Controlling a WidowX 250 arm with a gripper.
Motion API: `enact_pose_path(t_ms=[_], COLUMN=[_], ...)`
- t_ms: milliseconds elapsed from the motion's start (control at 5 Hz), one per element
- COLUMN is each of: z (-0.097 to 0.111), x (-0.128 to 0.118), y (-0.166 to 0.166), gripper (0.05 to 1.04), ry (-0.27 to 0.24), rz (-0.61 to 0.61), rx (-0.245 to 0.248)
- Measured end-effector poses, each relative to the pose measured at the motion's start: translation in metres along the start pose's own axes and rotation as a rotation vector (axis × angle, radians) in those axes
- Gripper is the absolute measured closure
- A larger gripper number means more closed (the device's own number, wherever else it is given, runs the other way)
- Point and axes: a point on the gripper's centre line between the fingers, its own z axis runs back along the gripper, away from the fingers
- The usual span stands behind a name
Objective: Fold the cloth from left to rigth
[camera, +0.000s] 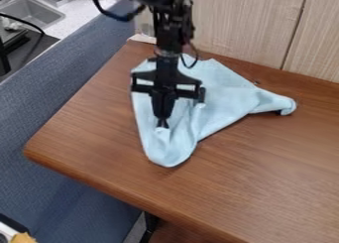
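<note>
The black gripper [163,123] hangs down over the left part of the light blue cloth [222,95], its fingers together and shut on a small pinch of fabric. The cloth lies rumpled on the wooden table, with one rounded end pointing toward the front edge below the gripper. Another, narrower end stretches to the right and curls over, with a dark spot under it. Folds run down the middle, just right of the gripper. The arm hides part of the cloth's back left area.
The brown table [99,133] has a rounded front left corner. A pale wood panel [252,29] stands along its back. Blue padding [46,108] borders the left side, and a sink [33,11] lies beyond it at the upper left.
</note>
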Motion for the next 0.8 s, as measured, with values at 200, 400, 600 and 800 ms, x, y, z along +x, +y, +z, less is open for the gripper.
enact_pose_path(t_ms=[200, 400, 600, 800], z=[0.013, 0.028, 0.046, 0.071], x=[-0.002, -0.002, 0.003, 0.014], y=[0.0, -0.019, -0.047, -0.072], gripper=[1.009, 1.009, 1.01, 1.01], ry=[-0.006, -0.023, -0.066, -0.121], rz=[0.003, -0.047, -0.104, -0.14], rx=[-0.011, -0.035, -0.092, -0.154])
